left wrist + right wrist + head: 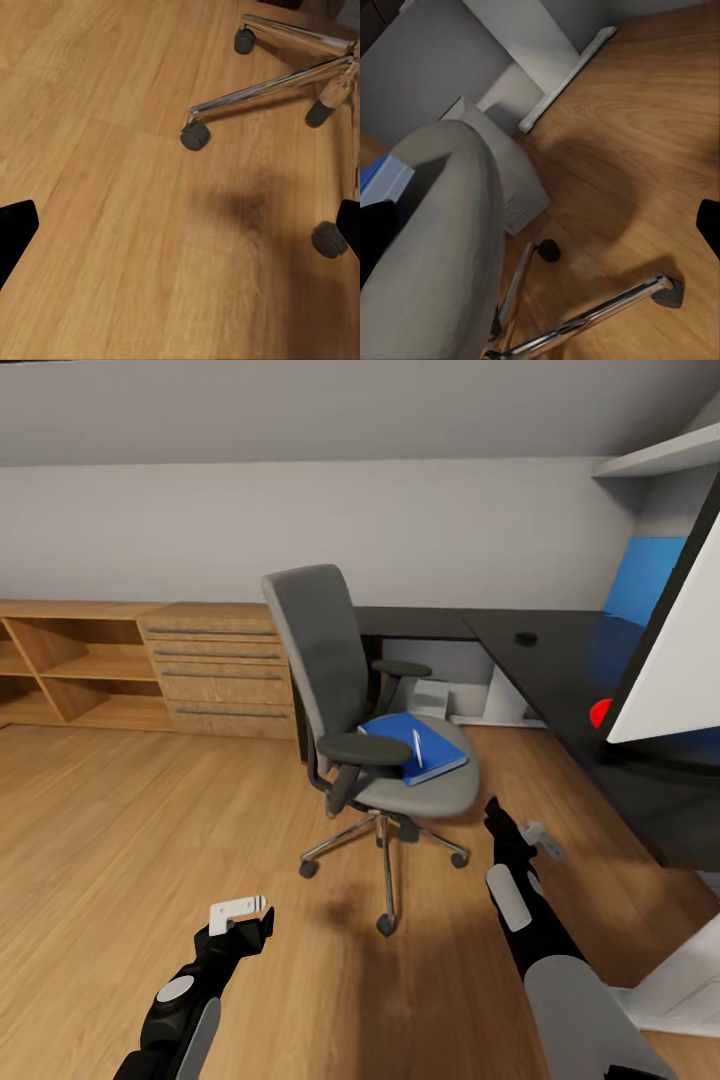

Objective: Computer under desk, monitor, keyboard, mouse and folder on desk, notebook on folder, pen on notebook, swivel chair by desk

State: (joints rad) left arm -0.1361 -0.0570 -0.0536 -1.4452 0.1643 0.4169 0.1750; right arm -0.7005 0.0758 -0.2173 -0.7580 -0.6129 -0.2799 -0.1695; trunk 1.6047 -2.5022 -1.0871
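The swivel chair (335, 680) stands mid-room on the wooden floor, a little out from the black desk (560, 660). On its grey seat lies the blue folder (400, 740) with the white pen (416, 746) on top. The small black mouse (526, 639) sits on the desk. The monitor (665, 680) looms at the right edge, its light grey back toward me. The grey computer (432, 698) rests under the desk. My left gripper (248, 928) hangs open over the floor left of the chair's base. My right gripper (497, 818) is open beside the seat's right edge (435, 247).
A light wooden dresser (220, 665) and open shelving (70, 670) line the wall at left. The chair's chrome legs and castors (262, 86) spread over the floor near my left gripper. The desk's white leg (559, 79) stands by the computer (510, 172). A red spot (600, 712) shows on the desk.
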